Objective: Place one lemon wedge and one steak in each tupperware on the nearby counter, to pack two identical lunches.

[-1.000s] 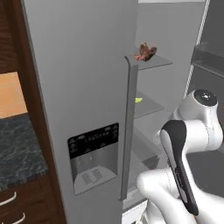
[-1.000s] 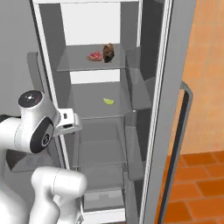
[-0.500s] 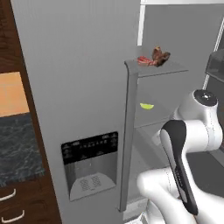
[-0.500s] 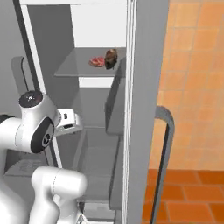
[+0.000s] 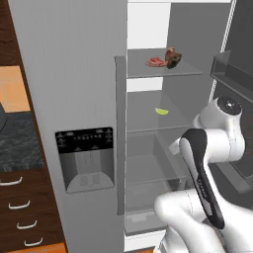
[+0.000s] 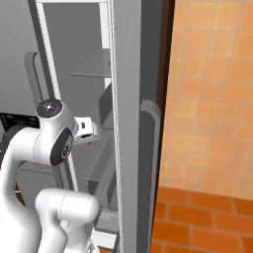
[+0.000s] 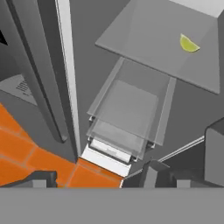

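My pincer [image 7: 94, 177] hangs with its 2 dark tips spread wide apart, nothing between them, pointing down into the open fridge. Just past the tips in the hand view lies the orange floor [image 7: 26, 151] and the white foot of the fridge, then the clear drawer [image 7: 127, 109] at its bottom.

Beyond that is a grey shelf [image 7: 144, 43] with 1 lemon wedge [image 7: 188, 43] lying on it, near the far edge as my hand sees it. In the left base view the same lemon wedge [image 5: 161, 111] sits on the middle shelf, well apart from my arm [image 5: 207, 163], which bends in front of the lower shelves.

1 shelf higher, the steak [image 5: 155, 62] lies flat, with a darker brown piece [image 5: 173, 57] touching it on the right.

The closed fridge door [image 5: 74, 99] with its dispenser panel [image 5: 85, 158] stands left of the opening. Farthest left, the counter [image 5: 17, 143] shows its black marbled top over brown drawers [image 5: 20, 207].
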Available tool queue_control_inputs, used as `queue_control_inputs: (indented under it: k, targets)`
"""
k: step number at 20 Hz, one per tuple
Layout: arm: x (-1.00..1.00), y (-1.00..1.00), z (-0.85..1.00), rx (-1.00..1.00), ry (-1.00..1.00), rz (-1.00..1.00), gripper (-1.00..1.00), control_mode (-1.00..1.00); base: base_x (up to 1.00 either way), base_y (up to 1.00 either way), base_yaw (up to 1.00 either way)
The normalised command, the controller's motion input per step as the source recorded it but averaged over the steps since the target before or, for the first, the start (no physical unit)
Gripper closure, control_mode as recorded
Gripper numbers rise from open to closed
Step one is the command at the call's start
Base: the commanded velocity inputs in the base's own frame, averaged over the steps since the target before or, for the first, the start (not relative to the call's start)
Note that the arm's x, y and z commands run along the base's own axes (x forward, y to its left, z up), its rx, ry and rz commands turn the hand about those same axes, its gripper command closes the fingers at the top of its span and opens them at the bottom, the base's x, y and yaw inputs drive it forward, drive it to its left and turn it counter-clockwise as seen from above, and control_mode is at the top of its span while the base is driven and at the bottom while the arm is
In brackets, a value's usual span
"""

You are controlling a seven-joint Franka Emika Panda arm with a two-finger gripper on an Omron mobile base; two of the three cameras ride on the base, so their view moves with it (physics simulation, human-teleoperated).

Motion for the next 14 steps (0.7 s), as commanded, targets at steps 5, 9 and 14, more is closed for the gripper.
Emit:
queue_control_inputs:
  k: [5, 9, 14]
  targets:
    - [0.87, 0.01, 0.0, 0.0, -0.08, -0.14, -1.0, -1.0, 0.0, 0.0, 0.0]
    - [0.99, 0.0, 0.0, 0.0, -0.03, -0.2, -1.0, -1.0, 0.0, 0.0, 0.0]
    - [0.99, -0.34, 0.0, 0.0, 0.0, -0.03, -1.0, -1.0, 0.0, 0.0, 0.0]
